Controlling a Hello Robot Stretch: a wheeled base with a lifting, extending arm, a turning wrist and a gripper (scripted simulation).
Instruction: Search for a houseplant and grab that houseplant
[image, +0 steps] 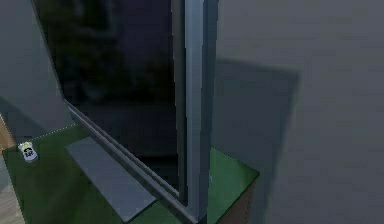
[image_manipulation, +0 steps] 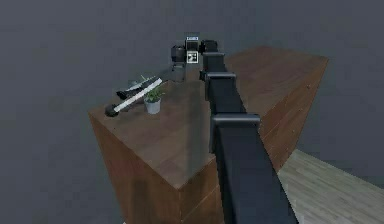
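A small houseplant (image_manipulation: 153, 99), green leaves in a white pot, stands on a brown wooden cabinet top (image_manipulation: 255, 90) near its left corner. My arm (image_manipulation: 228, 110) reaches out over that top. The gripper (image_manipulation: 176, 56) sits at its far end, up and to the right of the plant, with the two white marked squares (image_manipulation: 192, 58) beside it. I cannot tell whether it holds anything, or whether it touches the plant.
A long grey and dark object (image_manipulation: 134, 93) lies left of the plant at the cabinet's corner. In the forward view a large dark screen (image: 120, 80) in a grey frame stands on a green surface (image: 228, 180), with a small can-like thing (image: 28, 151) at the left.
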